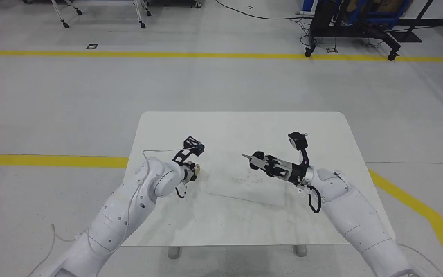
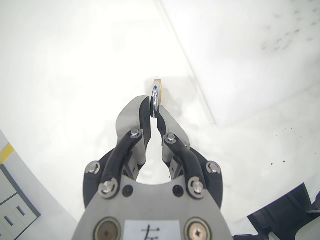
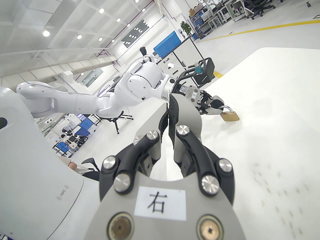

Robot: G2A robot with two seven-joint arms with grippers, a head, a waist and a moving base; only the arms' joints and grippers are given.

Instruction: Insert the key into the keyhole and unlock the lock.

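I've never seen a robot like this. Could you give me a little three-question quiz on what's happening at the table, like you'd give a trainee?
1. Multiple choice: what holds the brass padlock?
A) the left gripper
B) the right gripper
C) nothing, it lies loose

2. True or false: the key already sits in the padlock's keyhole.

3. Fill in: the padlock is gripped by its silver ____.

Key:
1. A.
2. False. The right gripper holds the key, apart from the padlock.
3. shackle.
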